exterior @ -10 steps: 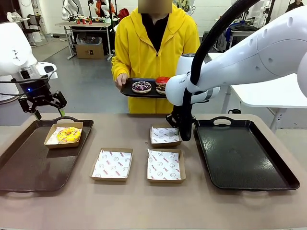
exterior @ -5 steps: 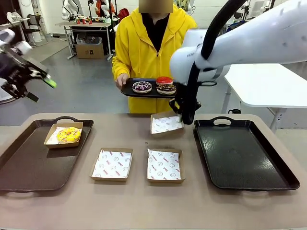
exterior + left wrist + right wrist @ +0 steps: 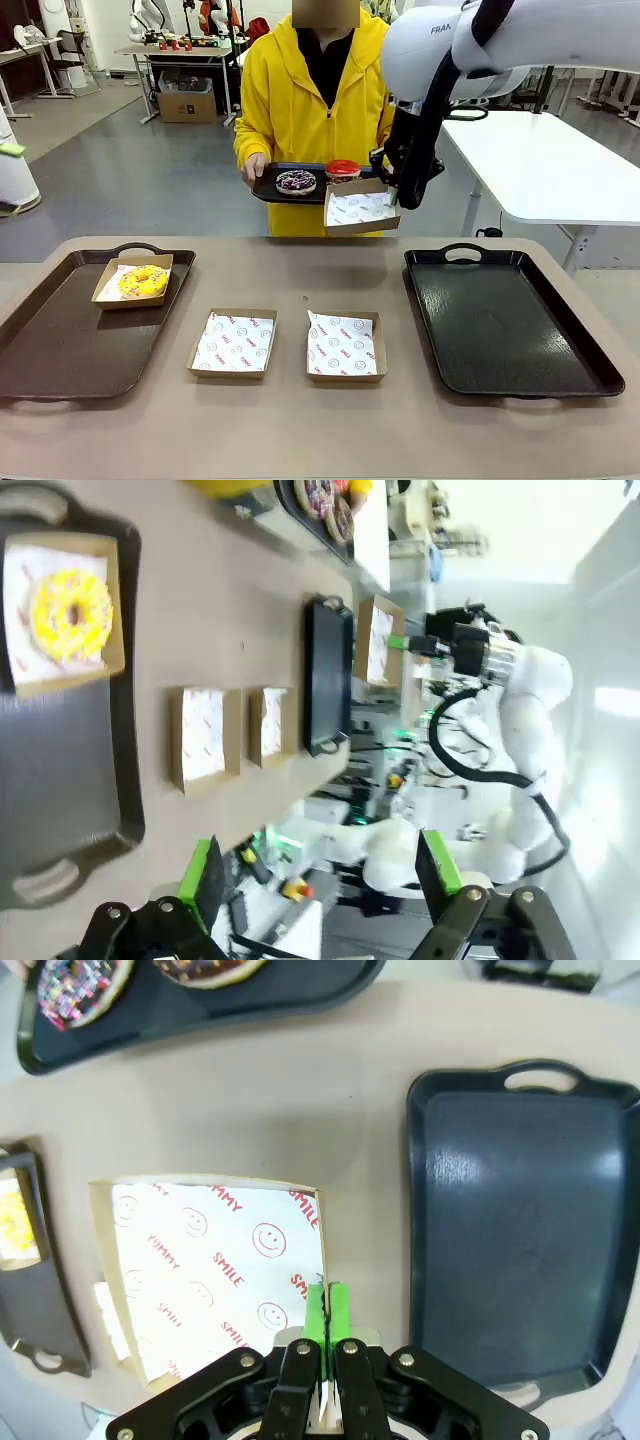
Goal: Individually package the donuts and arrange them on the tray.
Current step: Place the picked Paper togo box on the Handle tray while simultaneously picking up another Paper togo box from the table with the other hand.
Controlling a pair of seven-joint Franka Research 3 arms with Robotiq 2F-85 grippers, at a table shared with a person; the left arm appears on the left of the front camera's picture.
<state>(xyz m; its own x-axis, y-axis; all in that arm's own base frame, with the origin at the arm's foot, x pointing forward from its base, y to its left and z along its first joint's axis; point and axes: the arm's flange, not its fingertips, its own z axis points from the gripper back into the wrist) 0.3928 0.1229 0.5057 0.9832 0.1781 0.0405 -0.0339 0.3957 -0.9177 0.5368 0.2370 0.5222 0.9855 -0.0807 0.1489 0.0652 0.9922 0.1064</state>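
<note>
Right tool (image 3: 396,196): we have it clenched on one wall of a paper-lined cardboard box (image 3: 360,208), which it holds in the air above the desk (image 3: 300,430).
Just past the box: the person's serving tray (image 3: 268,192), carrying the sprinkled donut (image 3: 295,181) and the glossy red donut (image 3: 342,167).
Below the tool: the black tray (image 3: 500,320), bare.
Far across from the tool: the yellow donut (image 3: 143,281), boxed on the brown tray (image 3: 50,350).
Left tool (image 3: 320,872): released, jaws wide, holding nothing.
Handling: we judge the donuts soft, light and sticky with glaze, so we should grip gently across the outer rim, not the topping. The box is thin card and likely to sag when held by one wall.
</note>
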